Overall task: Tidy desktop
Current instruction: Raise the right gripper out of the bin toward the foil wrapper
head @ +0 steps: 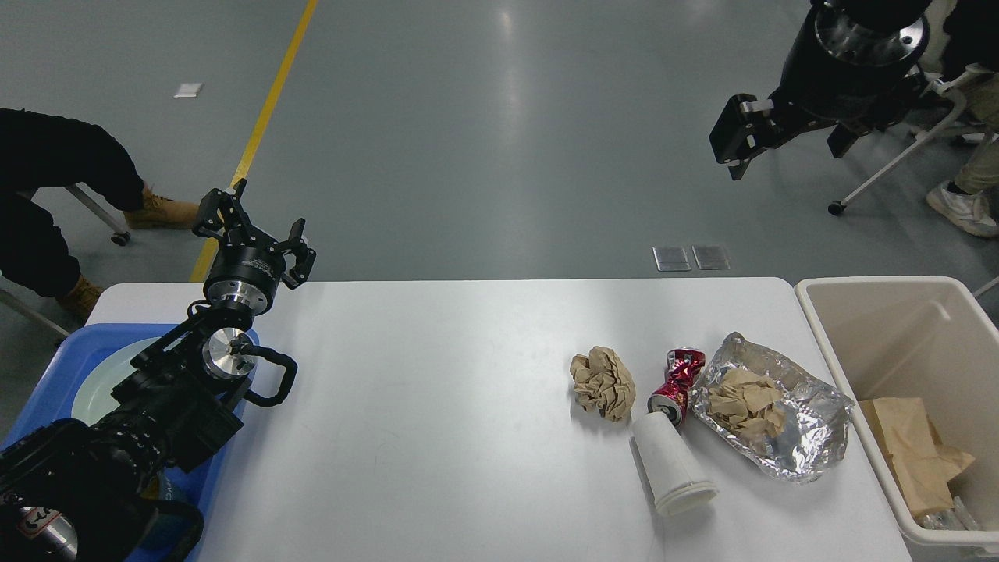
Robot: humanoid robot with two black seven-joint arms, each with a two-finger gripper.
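The white desktop (437,406) carries litter on its right half: a crumpled brown paper ball (601,382), a crushed red can (675,384), a white paper cup (671,464) lying on its side, and a sheet of foil (812,437) with crumpled brown paper on it. My left gripper (256,226) hovers over the desktop's far left corner, open and empty. My right gripper (788,148) is raised at the top right, beyond the desktop's far edge, fingers spread with nothing between them.
A beige bin (897,312) stands against the desktop's right end, with a brown paper bag (913,453) inside. A blue tray (47,375) with a pale plate (94,382) sits at the left, partly under my left arm. Chairs and seated people flank the far side.
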